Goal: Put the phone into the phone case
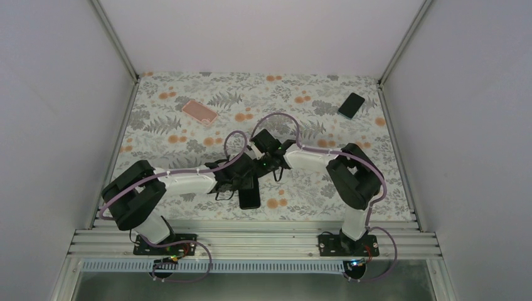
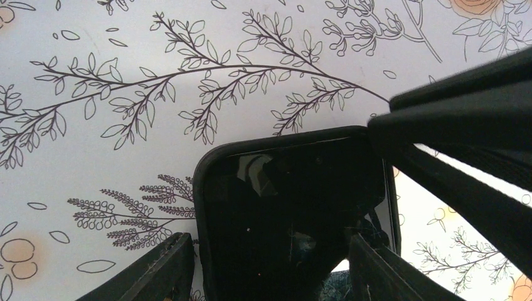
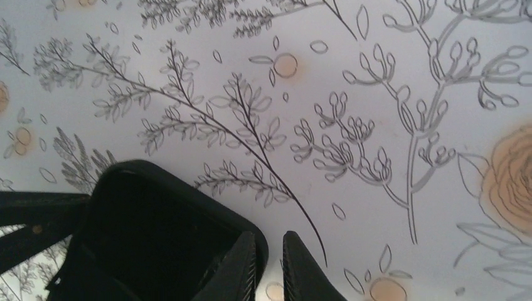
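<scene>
A black phone case [image 1: 249, 195] lies on the flowered table near the front middle. In the left wrist view a glossy dark phone screen [image 2: 295, 207] shows inside the case's black rim [image 2: 202, 188]. My left gripper [image 2: 268, 241] is open, one finger [image 2: 164, 263] just outside the case's left edge and the other over its right part. My right gripper [image 3: 268, 241] is nearly closed on the case's corner rim [image 3: 254, 232], one finger inside and one outside. The two grippers meet over the case in the top view, left gripper [image 1: 241, 180] and right gripper [image 1: 266, 164].
A pink case-like slab [image 1: 199, 111] lies at the back left. A second black phone-like slab [image 1: 351, 105] lies at the back right. White walls enclose the table on three sides. A metal rail [image 1: 251, 241] runs along the front edge.
</scene>
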Robot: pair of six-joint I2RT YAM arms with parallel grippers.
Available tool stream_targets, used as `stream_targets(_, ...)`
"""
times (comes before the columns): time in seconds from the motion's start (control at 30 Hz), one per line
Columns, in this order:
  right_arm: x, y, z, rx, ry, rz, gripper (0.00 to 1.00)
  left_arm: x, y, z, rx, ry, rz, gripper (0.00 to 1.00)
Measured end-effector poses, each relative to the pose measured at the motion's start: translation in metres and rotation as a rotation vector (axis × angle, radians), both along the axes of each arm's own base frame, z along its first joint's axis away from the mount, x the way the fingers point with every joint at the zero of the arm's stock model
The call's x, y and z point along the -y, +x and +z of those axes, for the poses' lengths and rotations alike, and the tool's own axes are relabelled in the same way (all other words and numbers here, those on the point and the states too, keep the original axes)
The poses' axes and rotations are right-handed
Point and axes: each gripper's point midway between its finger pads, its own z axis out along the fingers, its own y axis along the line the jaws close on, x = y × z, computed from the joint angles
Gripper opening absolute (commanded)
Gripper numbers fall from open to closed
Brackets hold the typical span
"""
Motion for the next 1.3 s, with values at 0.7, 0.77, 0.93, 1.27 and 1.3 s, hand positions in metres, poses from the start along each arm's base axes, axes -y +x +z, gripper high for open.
stream_targets(0.7, 0.024, -0.051, 0.056, -0.015, 0.017, 0.007, 0.71, -0.05, -0.024, 0.045, 0.018, 0.009, 0.09, 0.81)
stream_targets(0.77, 0.018, -0.055, 0.06, -0.013, 0.039, 0.011, 0.82, -0.056, -0.021, 0.053, 0.038, -0.009, 0.112, 0.87)
stream_targets(0.93, 0.003, -0.068, 0.056, -0.035, 0.05, 0.019, 0.99, -0.085, -0.021, 0.057, 0.059, -0.017, 0.185, 0.98)
stream_targets(1.27, -0.009, -0.079, 0.022, -0.056, -0.021, -0.016, 0.99, -0.128, -0.028, 0.059, 0.097, -0.044, 0.285, 1.0)
stream_targets(1.3, -0.009, -0.078, 0.018, -0.058, -0.036, -0.023, 0.99, -0.13, -0.03, 0.057, 0.095, -0.043, 0.286, 1.0)
